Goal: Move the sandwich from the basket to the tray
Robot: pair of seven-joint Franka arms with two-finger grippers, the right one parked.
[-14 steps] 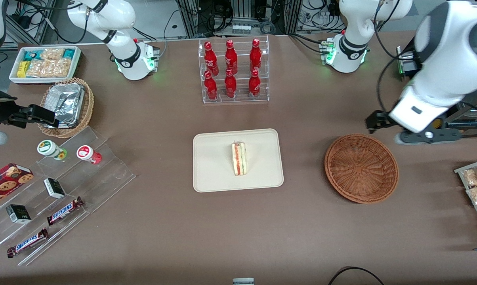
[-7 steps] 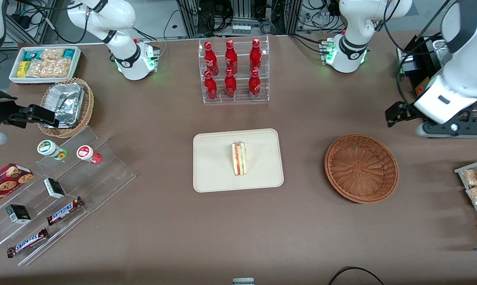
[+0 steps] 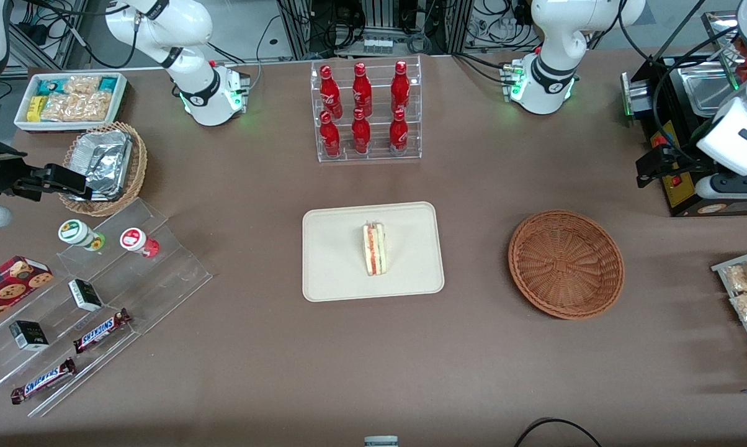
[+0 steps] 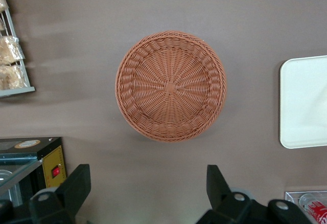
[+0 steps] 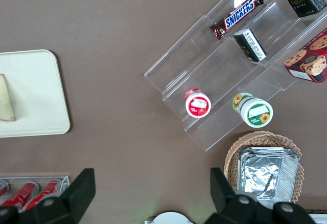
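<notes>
Above the table's working-arm end, the gripper (image 4: 145, 193) hangs wide and empty; the bare basket (image 4: 170, 86) sits below, the sandwich (image 3: 374, 249) well off on the tray (image 3: 336, 273). Soft, light, crushable: grip lightly across its bread faces.

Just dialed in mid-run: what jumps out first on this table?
The sandwich lies on the tray at mid-table, and the basket beside it, toward the working arm's end, holds nothing. The claw hangs open and empty above the table near the basket. Red bottles stand in a clear rack farther from the front camera.
</notes>
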